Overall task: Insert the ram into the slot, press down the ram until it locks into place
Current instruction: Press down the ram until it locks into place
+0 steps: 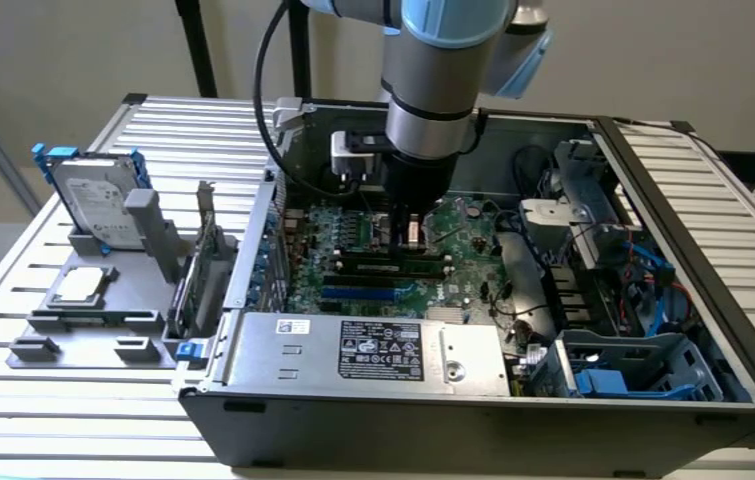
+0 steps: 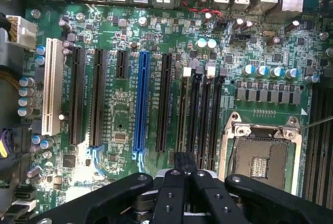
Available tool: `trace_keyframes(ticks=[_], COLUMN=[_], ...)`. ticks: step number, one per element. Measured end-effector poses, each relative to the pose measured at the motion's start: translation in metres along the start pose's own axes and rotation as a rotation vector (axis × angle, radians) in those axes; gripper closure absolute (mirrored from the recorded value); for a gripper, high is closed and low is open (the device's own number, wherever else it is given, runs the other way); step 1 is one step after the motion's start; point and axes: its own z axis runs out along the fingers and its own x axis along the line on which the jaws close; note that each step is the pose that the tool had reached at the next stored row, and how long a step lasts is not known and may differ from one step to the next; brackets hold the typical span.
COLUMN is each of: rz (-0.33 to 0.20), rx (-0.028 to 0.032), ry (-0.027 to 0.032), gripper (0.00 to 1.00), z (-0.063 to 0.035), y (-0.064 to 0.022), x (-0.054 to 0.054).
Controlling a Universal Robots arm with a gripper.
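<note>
Two black metal fingers (image 2: 183, 164) press the slot (image 2: 193, 115).

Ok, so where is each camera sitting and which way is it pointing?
Exterior view: off the arm, raised beside the open computer case, looking down into it on the slatted table; the arm and pincer come down into the case.
Wrist view: on the wrist, looking straight down at the motherboard; the pincer's black frame shows along one edge.
Shared: the pincer, the motherboard and its blue socket.
</note>
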Motion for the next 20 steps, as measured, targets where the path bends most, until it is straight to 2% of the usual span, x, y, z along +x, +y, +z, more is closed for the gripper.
trace_keyframes(ticks=[2,4,5,10,13,15,20], rz=[0.0,0.0,0.0,0.0,0.0,0.0,0.0], rx=[0.0001,-0.0002,0.0007,-0.001,-0.0014,-0.0015,-0.0013], ry=[0.0002,0.0005,-0.0021,-0.0011,-0.001,-0.0012,-0.0061], gripper=[0.9,0.9,0.9,0.9,0.9,0.9,0.9], z=[0.0028,0.0016,-0.0016,-0.0244,-0.0335,-0.034,-0.0341], y=[0.0007,0.0011,0.0012,0.0017,0.0012,0.0008,0.0008], x=[0.0,0.0,0.0,0.002,0.003,0.003,0.003])
